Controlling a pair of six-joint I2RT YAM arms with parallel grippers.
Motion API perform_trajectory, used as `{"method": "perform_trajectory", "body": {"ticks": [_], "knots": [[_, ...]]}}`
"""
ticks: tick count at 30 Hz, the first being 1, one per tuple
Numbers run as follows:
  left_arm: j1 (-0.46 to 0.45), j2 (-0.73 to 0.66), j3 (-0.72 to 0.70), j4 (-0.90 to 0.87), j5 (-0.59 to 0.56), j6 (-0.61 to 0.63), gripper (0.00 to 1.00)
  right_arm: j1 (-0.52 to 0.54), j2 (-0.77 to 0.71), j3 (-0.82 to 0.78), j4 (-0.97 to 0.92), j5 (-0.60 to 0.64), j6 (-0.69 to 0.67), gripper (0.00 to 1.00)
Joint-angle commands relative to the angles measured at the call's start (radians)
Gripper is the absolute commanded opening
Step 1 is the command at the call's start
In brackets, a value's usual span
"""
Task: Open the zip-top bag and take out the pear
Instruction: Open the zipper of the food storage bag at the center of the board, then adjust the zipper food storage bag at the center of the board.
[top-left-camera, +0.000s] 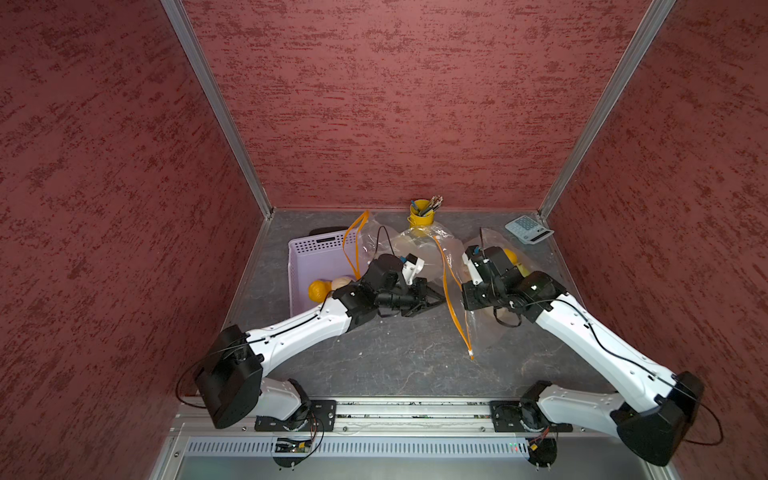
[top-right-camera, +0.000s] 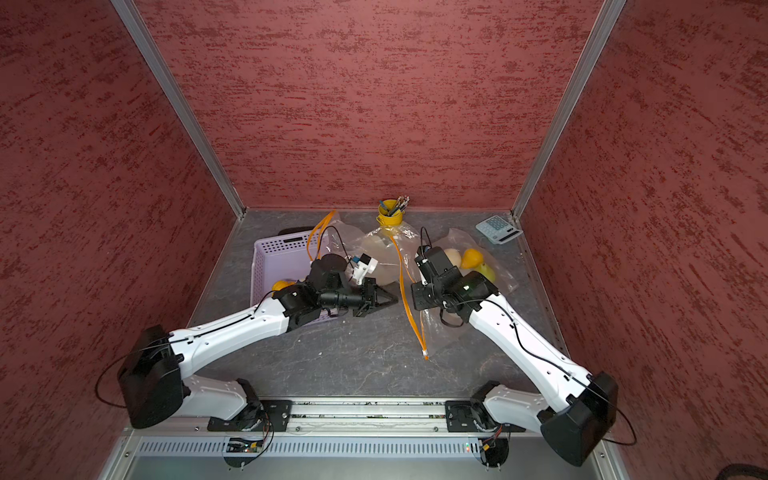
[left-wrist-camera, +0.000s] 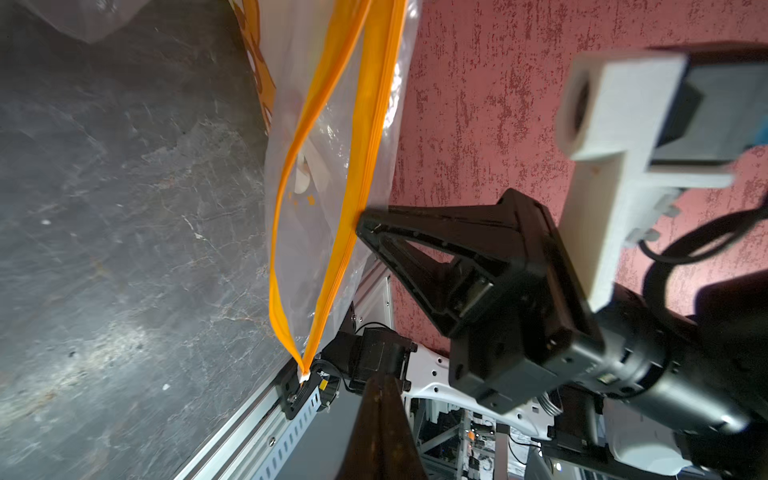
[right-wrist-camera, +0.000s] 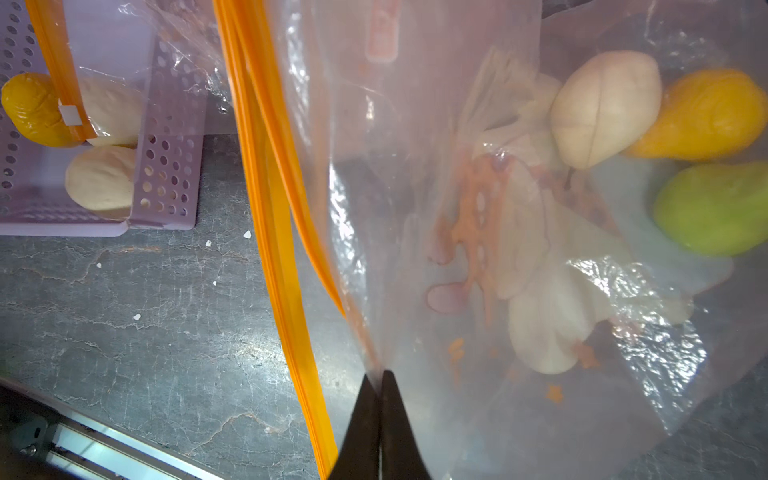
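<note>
bag (right-wrist-camera: 415, 174) film over pear (right-wrist-camera: 715, 208), basket (right-wrist-camera: 170, 124)

Left pincer (top-right-camera: 390, 300) closed, tips just beside orange zipper (top-right-camera: 408, 307) of the zip-top bag (top-right-camera: 455, 239)

Bag (right-wrist-camera: 415, 166) is glossy crinkled plastic, table (right-wrist-camera: 124, 311) matt veined stone, basket (right-wrist-camera: 170, 145) perforated plastic.

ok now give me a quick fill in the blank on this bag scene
1. The zip-top bag has a zipper strip coloured ____.
2. The pens stand in a ____ cup.
3. The ____ pincer pinches the bag's clear film.
4. The lavender basket sits on the robot's ____ side.
Missing: orange, yellow, right, left
</note>
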Motion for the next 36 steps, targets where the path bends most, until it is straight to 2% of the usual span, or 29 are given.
{"method": "perform_trajectory", "body": {"ticks": [1,4,14,25,31,32,34,36], "knots": [[-0.016,0.05,-0.023,0.181,-0.063,-0.097,0.0,-0.004,-0.032,0.034,-0.017,-0.031,0.005,0.0],[-0.02,0.098,-0.011,0.258,-0.079,-0.126,0.0,-0.005,-0.042,0.029,-0.017,-0.046,0.009,0.0],[-0.035,0.309,0.129,0.112,-0.1,-0.068,0.0,-0.003,-0.091,0.057,-0.011,-0.118,0.009,0.0],[0.047,0.377,0.021,0.025,-0.112,0.009,0.0,0.028,-0.079,0.179,0.019,-0.29,-0.009,0.0],[0.081,0.225,-0.042,-0.044,-0.107,0.046,0.0,0.052,-0.039,0.185,0.002,-0.258,-0.02,0.0],[0.083,0.181,-0.045,-0.058,-0.106,0.052,0.04,0.053,-0.031,0.185,-0.005,-0.252,-0.024,0.0],[0.084,0.062,-0.033,-0.153,-0.143,0.088,0.2,0.053,-0.026,0.175,-0.005,-0.244,-0.028,0.0],[0.095,-0.026,-0.013,-0.227,-0.156,0.114,0.27,0.053,-0.026,0.166,-0.004,-0.238,-0.03,0.0]]}}
